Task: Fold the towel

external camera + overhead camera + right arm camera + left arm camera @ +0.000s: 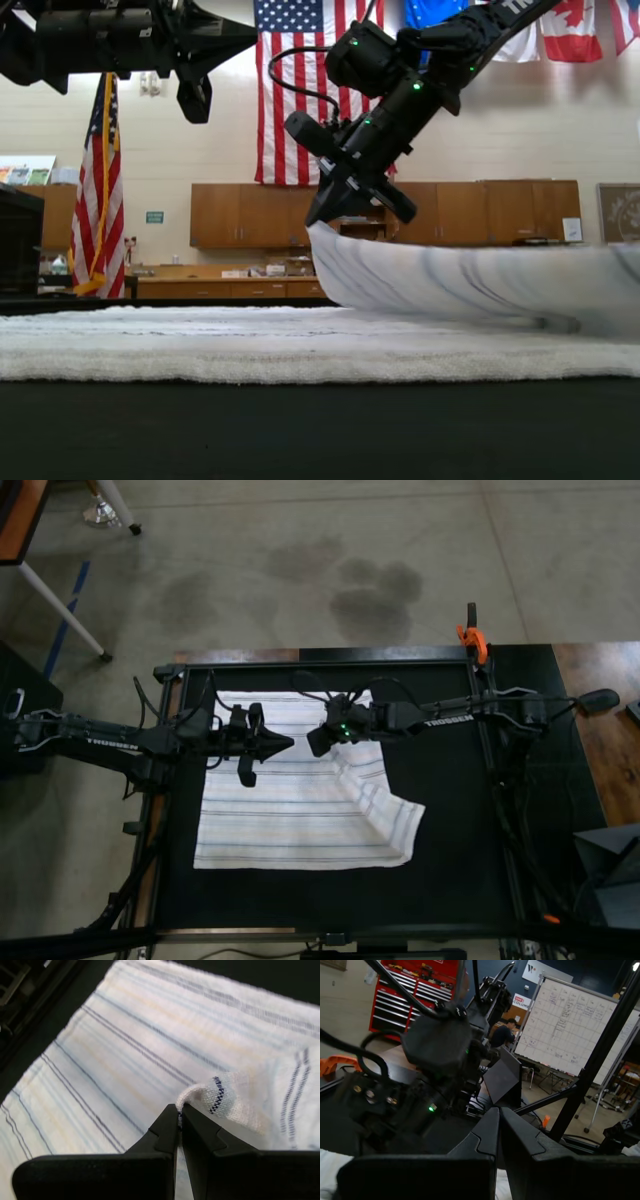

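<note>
Folding is in progress: the right gripper point(179, 1116) has its jaws closed on a corner of the towel point(300, 800) and holds this corner up above the rest of the cloth. In the top view the towel lies on the black bench point(450, 830), in the middle of the frame, and its right side is already pulled over toward the centre, so a diagonal fold line runs down to the lower right of the cloth. In the exterior view the lifted part rises from the right of the frame up to the gripper, while the rest of the towel lies flat.

The left gripper point(498, 1125) hangs above the upper left part of the towel with its jaws pressed together and nothing between them; its wrist view looks out into the room, not down at the cloth.

I judge that the next move must carry the held corner across to the left edge of the towel, keep the cloth low and stretched, and put the corner down so that the edges match.

What stands in the way is mostly the left arm point(110, 738), which reaches over the place where the corner could land. An orange clamp point(470, 637) sits on the frame at the upper right, well apart from the towel.
</note>
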